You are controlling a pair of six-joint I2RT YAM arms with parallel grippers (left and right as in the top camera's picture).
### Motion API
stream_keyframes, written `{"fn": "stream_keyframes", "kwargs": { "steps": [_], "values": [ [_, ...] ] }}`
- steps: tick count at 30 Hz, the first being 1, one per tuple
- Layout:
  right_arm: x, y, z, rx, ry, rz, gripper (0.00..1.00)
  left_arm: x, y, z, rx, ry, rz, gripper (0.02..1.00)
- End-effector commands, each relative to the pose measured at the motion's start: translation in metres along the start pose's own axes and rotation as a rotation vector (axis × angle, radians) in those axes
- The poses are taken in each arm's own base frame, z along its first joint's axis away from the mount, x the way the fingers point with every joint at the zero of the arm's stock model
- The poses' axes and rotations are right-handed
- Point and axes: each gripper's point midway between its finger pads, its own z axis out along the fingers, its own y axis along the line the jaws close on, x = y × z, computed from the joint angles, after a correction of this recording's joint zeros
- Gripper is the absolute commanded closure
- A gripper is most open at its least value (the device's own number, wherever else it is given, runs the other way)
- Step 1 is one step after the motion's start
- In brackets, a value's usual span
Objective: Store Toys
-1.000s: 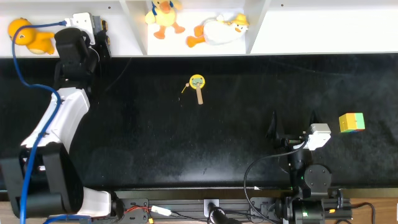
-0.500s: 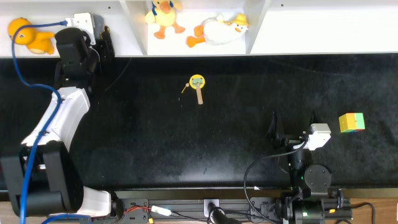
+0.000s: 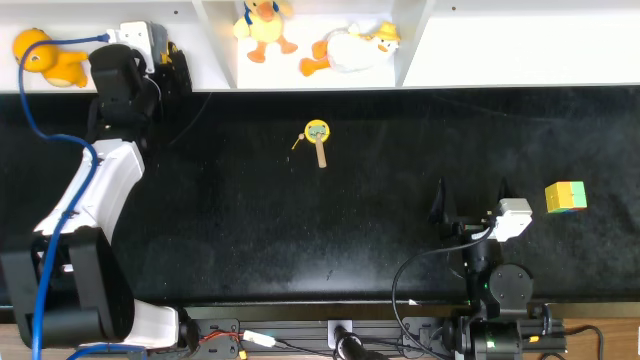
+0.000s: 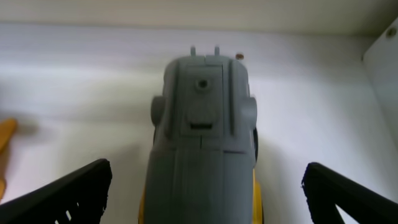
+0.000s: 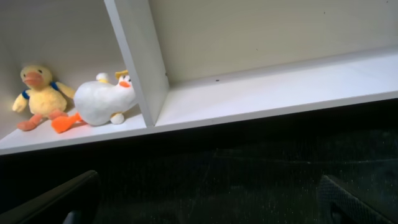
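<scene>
The grey-and-yellow plastic toy (image 4: 202, 143) stands on the floor of the left compartment of the white shelf (image 3: 218, 45). Its long axis runs straight into the compartment, with the far end toward the back wall; which end is its front cannot be told. The left gripper (image 4: 206, 167) sits at that compartment, its fingers spread wide on either side of the toy, with a clear gap on each side and no contact. In the top view the left gripper (image 3: 172, 65) is at the compartment's right side, and the orange plush duck (image 3: 45, 55) lies in the same compartment toward its left.

The middle compartment holds a yellow plush duck (image 3: 262, 25) and, just beside it on the right, a white plush duck (image 3: 355, 48) lying on its side.

On the black surface (image 3: 250, 220), a round yellow-green toy on a wooden stick (image 3: 318, 140) lies with its head toward the shelf and its stick pointing back toward the arms. A multicoloured cube (image 3: 565, 196) rests well apart, near the right edge.

The right gripper (image 3: 470, 195) hangs over the surface near the cube, jaws wide and holding nothing.
</scene>
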Motion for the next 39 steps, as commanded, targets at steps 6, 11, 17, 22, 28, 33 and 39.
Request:
{"fn": "stream_keyframes", "kwargs": {
  "steps": [6, 11, 17, 22, 28, 33, 39],
  "values": [
    [0.002, -0.003, 0.0, 0.012, -0.004, 0.004, 0.007, -0.029, 0.0, -0.049, 0.012, -0.02, -0.001, 0.02],
    [0.002, -0.003, 0.0, 0.012, -0.004, 0.004, 0.005, -0.027, -0.002, -0.078, 0.018, 0.018, 0.003, 0.02],
    [0.002, -0.003, 0.0, 0.012, -0.004, 0.004, 0.009, -0.02, -0.008, -0.114, 0.06, 0.063, 0.003, 0.02],
    [0.002, -0.003, 0.0, 0.012, -0.004, 0.004, 0.005, -0.013, -0.015, -0.149, 0.081, 0.091, 0.014, 0.02],
    [0.002, -0.003, 0.0, 0.012, -0.004, 0.004, 0.005, 0.0, -0.023, -0.199, 0.083, 0.112, 0.037, 0.02],
    [0.002, -0.003, 0.0, 0.012, -0.004, 0.004, 0.007, 0.015, -0.023, -0.237, 0.075, 0.119, 0.037, 0.02],
    [0.002, -0.003, 0.0, 0.012, -0.004, 0.004, 0.005, 0.044, -0.021, -0.264, 0.095, 0.105, -0.013, 0.02]
  ]
}}
